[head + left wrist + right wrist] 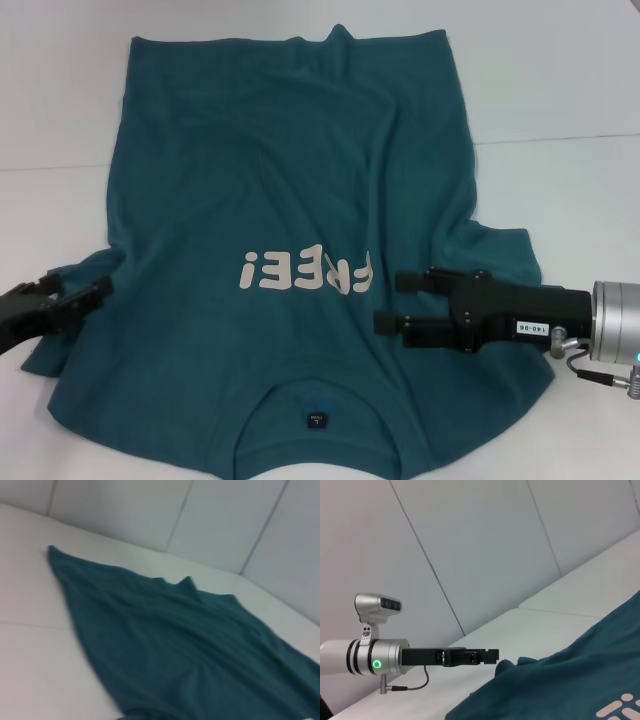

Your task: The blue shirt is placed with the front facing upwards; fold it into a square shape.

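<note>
Soft teal shirt spread flat, left gripper at a sleeve, right gripper over the chest

The large dark teal-blue cotton T-shirt with white "FREE!" lettering (290, 210) lies front-up on the white table (560, 90), collar toward six o'clock in the head view and hem toward twelve. I judge it light, limp and prone to wrinkling and sagging, so it is best pinched at a sleeve edge or shoulder seam and lifted at two points together. The right gripper (392, 302) hovers low over the chest at four o'clock, its black fingers spread wide with nothing between them. The left gripper (80, 288) sits at the sleeve at eight o'clock, fingers parted at the cloth's edge; whether it has caught fabric I cannot tell.
</note>
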Robot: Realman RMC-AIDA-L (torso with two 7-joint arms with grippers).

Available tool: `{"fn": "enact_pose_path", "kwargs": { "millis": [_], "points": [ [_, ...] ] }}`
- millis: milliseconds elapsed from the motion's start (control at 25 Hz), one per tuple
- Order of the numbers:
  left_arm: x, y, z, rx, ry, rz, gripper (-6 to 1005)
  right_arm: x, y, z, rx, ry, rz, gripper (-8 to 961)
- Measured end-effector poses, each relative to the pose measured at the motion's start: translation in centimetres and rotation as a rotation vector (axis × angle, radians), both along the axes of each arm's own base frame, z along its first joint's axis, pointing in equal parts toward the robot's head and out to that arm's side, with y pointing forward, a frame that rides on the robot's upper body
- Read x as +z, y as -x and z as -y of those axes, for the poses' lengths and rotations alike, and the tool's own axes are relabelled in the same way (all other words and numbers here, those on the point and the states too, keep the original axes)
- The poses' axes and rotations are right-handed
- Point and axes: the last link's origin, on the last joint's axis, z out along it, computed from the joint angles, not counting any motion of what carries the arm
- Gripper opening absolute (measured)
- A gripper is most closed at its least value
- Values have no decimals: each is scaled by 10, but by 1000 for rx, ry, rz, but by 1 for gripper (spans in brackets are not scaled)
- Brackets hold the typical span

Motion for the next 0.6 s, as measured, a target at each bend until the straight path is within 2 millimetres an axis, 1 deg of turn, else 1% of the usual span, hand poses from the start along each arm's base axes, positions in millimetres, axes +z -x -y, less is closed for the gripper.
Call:
{"fn": "enact_pose_path", "kwargs": {
  "millis": [320, 600],
  "points": [
    [2, 10, -3, 60, -30, -42, 900, 0, 0, 0, -1, -1, 1, 912],
    [-1, 13, -3, 79, -33, -54, 900, 0, 0, 0, -1, -1, -1, 912]
  ]
}}
